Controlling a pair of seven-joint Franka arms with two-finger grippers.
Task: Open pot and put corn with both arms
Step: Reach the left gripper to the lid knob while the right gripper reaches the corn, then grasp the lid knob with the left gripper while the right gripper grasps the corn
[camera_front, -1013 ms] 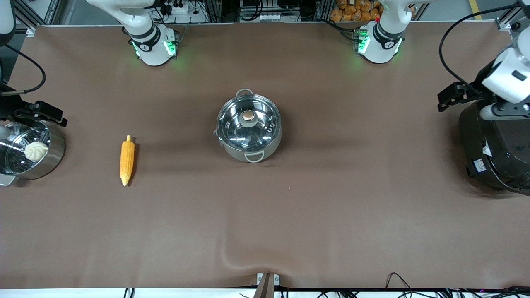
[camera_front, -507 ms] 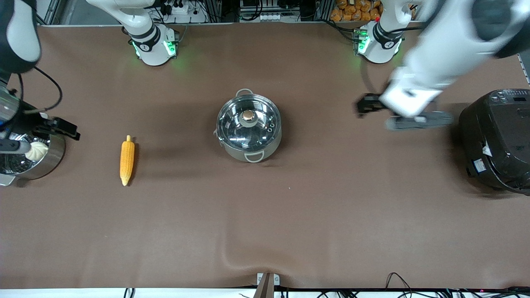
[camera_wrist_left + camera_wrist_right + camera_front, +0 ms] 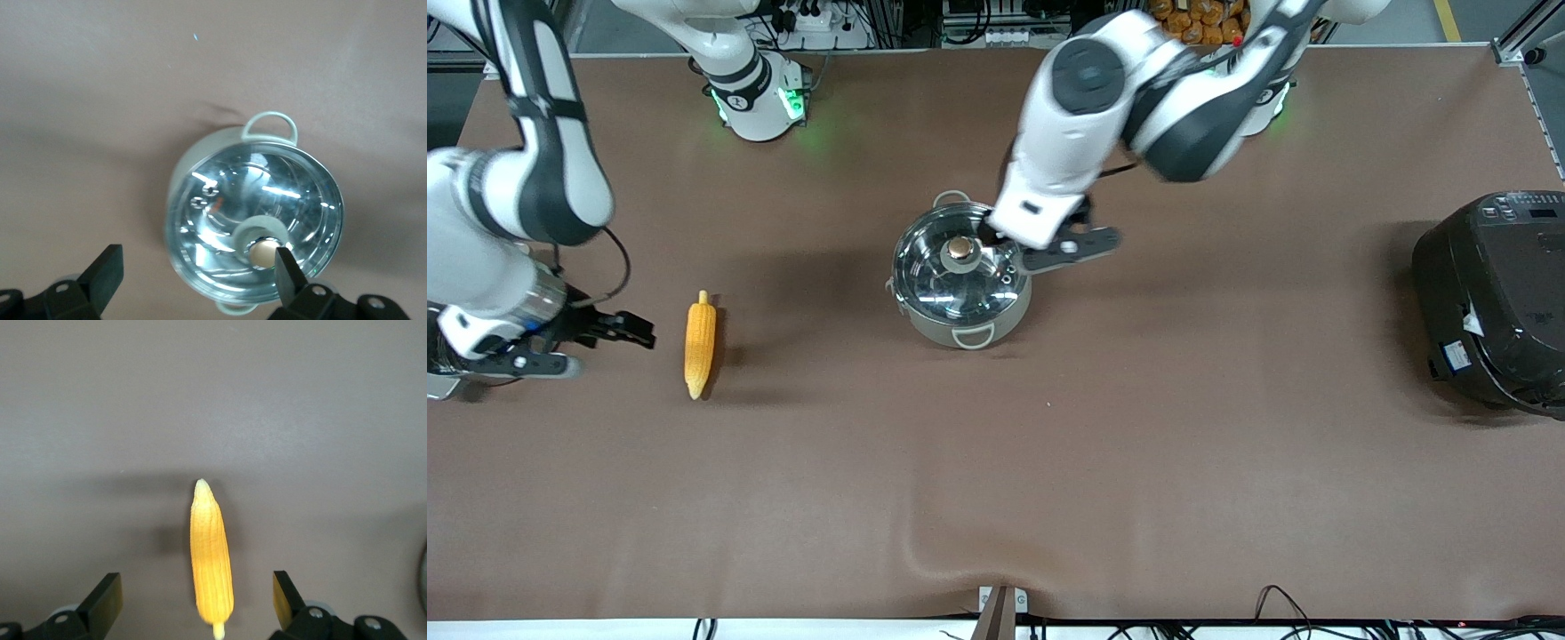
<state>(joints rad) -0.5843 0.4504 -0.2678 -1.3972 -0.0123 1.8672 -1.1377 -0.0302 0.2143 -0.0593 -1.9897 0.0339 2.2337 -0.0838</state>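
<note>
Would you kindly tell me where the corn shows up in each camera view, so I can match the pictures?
Front view: the corn lies on the brown table cover, toward the right arm's end, with the right gripper beside it.
Left wrist view: not in it; only the pot shows.
Right wrist view: the corn lies between the open fingers.
Shared landmark: the brown table cover.

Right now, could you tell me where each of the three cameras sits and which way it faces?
Front view: high across the table, facing both arm bases; it shows the lidded pot, the corn, the rice cooker and both arms.
Left wrist view: on the left arm, looking down on the pot and its knob between the open left hand.
Right wrist view: on the right arm, looking down at the corn between the open right hand.
Shared: front and left wrist views show the pot; front and right wrist, the corn.
</note>
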